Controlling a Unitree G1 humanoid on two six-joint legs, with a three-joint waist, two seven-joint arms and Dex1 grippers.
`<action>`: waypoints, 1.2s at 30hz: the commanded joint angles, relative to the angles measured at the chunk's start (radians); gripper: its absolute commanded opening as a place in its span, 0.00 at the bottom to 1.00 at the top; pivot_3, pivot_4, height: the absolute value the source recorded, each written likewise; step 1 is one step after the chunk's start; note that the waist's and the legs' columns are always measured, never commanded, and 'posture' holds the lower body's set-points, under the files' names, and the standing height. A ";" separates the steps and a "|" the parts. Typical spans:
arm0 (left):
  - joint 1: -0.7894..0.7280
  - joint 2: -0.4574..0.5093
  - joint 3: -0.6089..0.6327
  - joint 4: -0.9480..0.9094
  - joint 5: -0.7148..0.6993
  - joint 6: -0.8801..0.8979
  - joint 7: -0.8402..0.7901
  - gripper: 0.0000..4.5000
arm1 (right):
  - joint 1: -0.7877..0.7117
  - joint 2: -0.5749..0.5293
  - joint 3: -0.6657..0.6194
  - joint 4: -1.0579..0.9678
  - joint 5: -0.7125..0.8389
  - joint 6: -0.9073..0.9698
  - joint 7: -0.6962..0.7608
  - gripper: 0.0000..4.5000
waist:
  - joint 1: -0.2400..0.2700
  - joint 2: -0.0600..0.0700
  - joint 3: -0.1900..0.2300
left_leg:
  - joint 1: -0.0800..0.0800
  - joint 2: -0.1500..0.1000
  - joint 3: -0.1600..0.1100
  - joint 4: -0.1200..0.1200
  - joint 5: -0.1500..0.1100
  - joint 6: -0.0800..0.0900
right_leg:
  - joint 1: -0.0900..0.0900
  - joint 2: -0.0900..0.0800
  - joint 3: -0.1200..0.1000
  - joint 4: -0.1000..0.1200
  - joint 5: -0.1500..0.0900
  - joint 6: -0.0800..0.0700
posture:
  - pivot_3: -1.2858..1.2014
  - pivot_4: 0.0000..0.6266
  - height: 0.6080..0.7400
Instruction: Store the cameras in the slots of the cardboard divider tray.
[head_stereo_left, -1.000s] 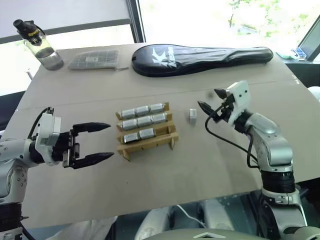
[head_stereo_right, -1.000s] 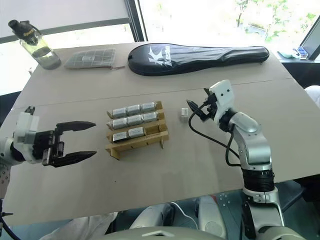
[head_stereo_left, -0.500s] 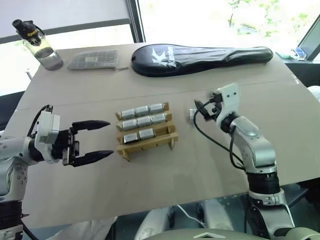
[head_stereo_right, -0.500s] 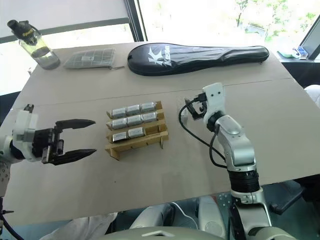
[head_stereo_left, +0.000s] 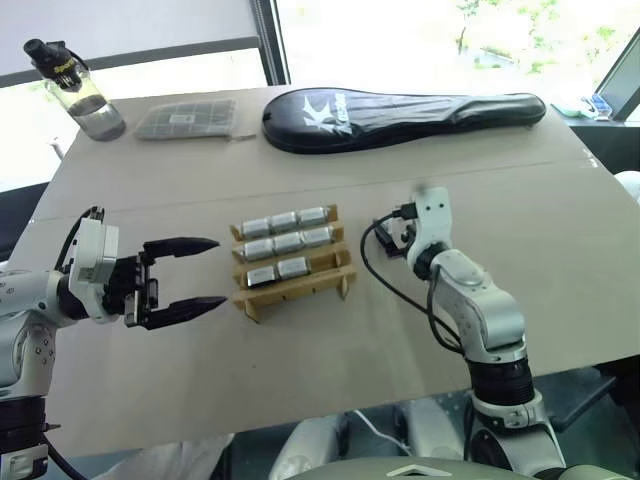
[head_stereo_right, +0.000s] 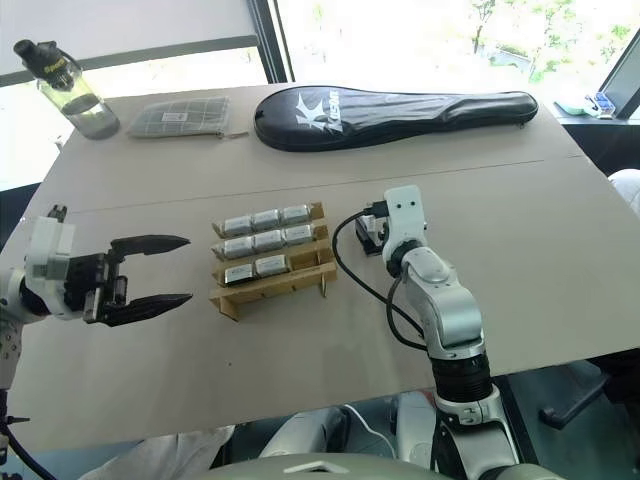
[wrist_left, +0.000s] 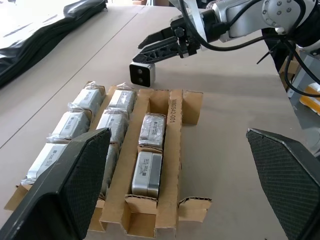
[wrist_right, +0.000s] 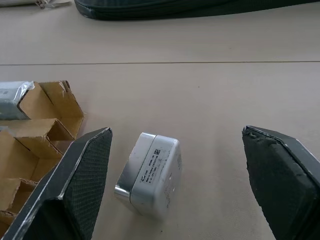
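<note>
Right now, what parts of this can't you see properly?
- Loose camera: in the eye views the right gripper covers it.
- Writing on the stored cameras: too small to read.
- Cardboard divider tray: near-left part hidden behind one of the left gripper's fingers in the left wrist view.

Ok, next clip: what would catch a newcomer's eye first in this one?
Probably the cardboard divider tray at mid-table, eight of its slots filled with cameras and one slot in the near row empty. Just right of it, the right gripper, jaws open, hovers over one loose camera on the table. The long black racket case along the far edge also stands out.
</note>
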 joint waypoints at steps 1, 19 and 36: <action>-0.010 0.004 0.004 -0.004 0.001 -0.013 -0.009 1.00 | -0.009 0.012 0.036 -0.026 -0.005 0.014 -0.010 0.92 | -0.001 0.000 0.000 | 0.000 0.000 0.000 0.000 0.000 0.000 | 0.000 0.000 0.000 0.000 0.000 0.000 | 0.52 0.24 1.00; -0.022 0.002 -0.003 0.009 0.004 -0.022 -0.015 1.00 | -0.007 0.012 0.053 -0.015 -0.007 0.065 -0.030 0.20 | -0.001 0.000 0.000 | 0.000 0.000 0.001 0.000 0.000 0.000 | 0.000 0.000 0.000 0.000 0.000 0.000 | 0.52 0.24 1.00; -0.038 0.003 -0.009 0.011 0.000 -0.019 -0.010 1.00 | -0.238 -0.459 0.104 0.199 0.116 -0.454 0.763 0.17 | -0.009 0.000 0.000 | 0.000 0.002 0.002 -0.002 0.000 0.000 | 0.000 0.000 0.001 -0.001 0.000 0.000 | 0.52 0.24 1.00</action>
